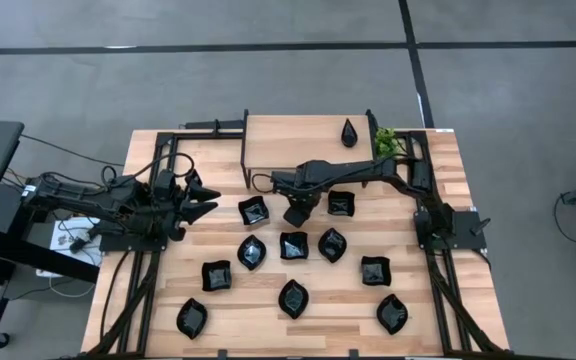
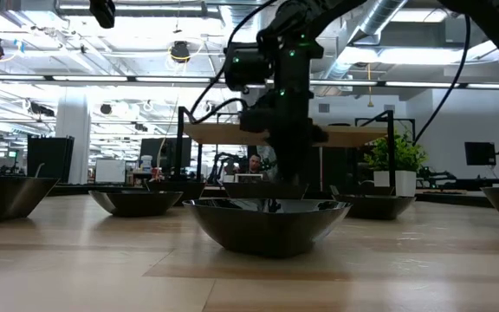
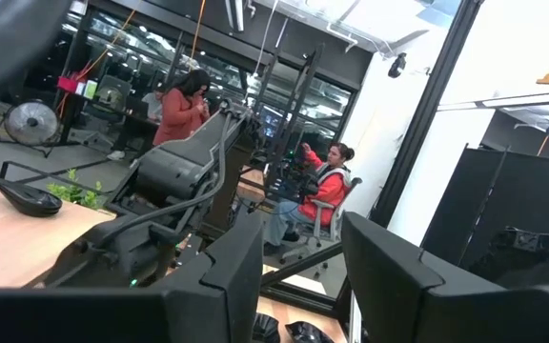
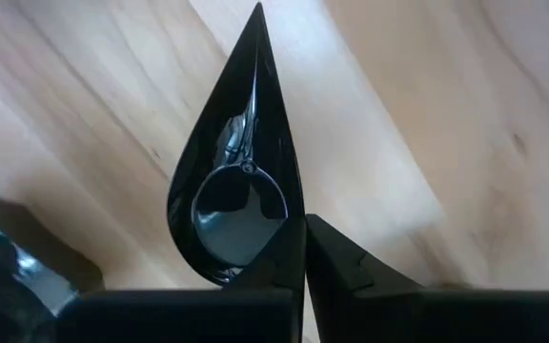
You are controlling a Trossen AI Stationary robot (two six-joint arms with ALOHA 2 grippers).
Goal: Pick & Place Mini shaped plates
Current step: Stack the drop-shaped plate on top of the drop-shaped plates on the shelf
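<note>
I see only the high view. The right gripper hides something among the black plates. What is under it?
Observer: A teardrop plate. The right gripper is shut on the rim of its rounded end.
Operator: Does the left gripper hold anything?
Observer: No. The left gripper is open, with nothing in it.
Operator: Is anybody near the table?
Observer: Beyond it, yes: a seated person and a standing person.

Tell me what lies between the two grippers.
In the high view, one rounded-square plate lies between the left gripper and the right gripper.
</note>
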